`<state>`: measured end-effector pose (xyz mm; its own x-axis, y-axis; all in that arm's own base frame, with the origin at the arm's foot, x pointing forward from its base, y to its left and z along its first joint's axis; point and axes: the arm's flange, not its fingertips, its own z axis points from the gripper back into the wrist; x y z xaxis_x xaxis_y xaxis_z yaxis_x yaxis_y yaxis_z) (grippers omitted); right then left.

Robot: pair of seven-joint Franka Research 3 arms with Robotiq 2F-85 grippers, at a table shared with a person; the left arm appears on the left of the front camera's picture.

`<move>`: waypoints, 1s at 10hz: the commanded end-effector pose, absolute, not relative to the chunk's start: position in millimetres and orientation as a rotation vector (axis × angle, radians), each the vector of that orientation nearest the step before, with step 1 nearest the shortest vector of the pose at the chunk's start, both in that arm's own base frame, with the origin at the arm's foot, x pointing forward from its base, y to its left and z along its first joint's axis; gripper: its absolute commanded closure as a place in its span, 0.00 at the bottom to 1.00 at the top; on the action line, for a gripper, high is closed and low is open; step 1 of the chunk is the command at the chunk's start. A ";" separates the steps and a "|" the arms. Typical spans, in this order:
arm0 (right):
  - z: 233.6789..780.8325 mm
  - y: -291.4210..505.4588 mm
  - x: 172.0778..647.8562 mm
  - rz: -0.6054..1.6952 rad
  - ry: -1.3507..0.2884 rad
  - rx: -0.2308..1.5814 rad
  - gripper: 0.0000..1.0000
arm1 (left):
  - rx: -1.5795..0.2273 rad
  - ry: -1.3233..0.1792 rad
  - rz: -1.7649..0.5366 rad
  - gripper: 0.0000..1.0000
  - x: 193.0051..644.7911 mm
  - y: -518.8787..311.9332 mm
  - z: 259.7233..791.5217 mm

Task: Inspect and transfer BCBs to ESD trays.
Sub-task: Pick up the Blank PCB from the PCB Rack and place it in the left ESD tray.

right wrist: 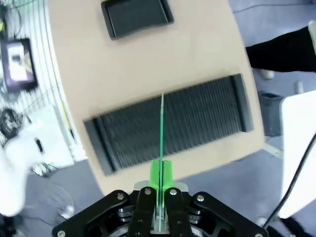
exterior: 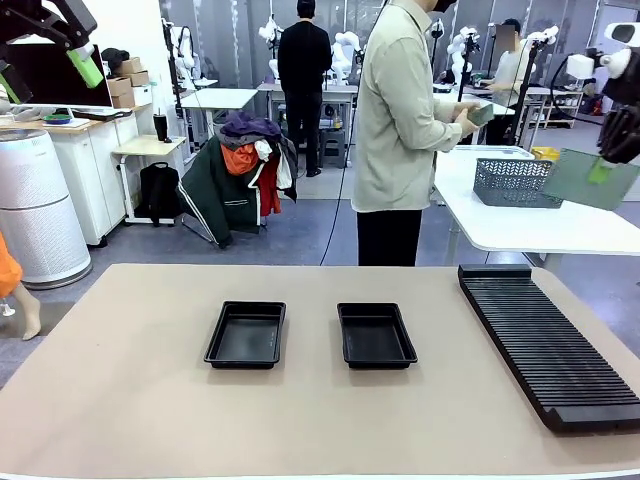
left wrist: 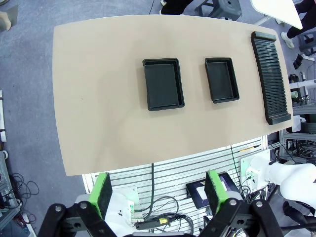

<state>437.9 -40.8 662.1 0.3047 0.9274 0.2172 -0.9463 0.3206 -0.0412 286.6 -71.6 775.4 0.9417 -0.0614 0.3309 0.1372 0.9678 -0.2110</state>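
Front view: a tan, round-cornered table (exterior: 130, 400) spans the lower frame; two shallow black ESD trays (exterior: 246, 334) lie side by side at mid-frame, apart; a long black ribbed rack (exterior: 550, 340) runs along the lower right. At the upper right edge the right gripper (exterior: 603, 165) pinches a flat grey-green BCB (exterior: 590, 180), raised above the table; the right wrist view shows that board edge-on over the rack. At the upper left the left gripper (exterior: 45, 75) hangs high, fingers spread wide. Behind the table a person (exterior: 395, 120) stands on grey floor; right of them, a white table (exterior: 520, 225) bears a grey mesh basket (exterior: 515, 182); left of centre, piled jackets (exterior: 240, 180).
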 end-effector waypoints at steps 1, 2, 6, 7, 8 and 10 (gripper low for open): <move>659.6 -12.1 443.4 1.045 -0.254 0.257 0.97 | -0.234 -0.327 -0.098 0.00 286.6 -70.5 774.6; 648.5 3.2 444.4 0.964 -0.243 0.339 0.97 | -0.234 -0.327 -0.098 0.00 286.6 -70.5 774.6; 591.9 74.8 444.2 0.634 -0.245 0.595 0.97 | -0.234 -0.327 -0.098 0.00 286.6 -70.5 774.6; 576.8 93.3 440.2 0.582 -0.254 0.639 0.97 | -0.234 -0.327 -0.098 0.00 286.6 -70.5 774.6; 558.7 114.1 436.1 0.521 -0.251 0.692 0.97 | -0.234 -0.327 -0.098 0.00 286.6 -70.5 774.6; 528.5 149.5 428.4 0.435 -0.250 0.763 0.97 | -0.234 -0.327 -0.098 0.00 286.6 -70.5 774.6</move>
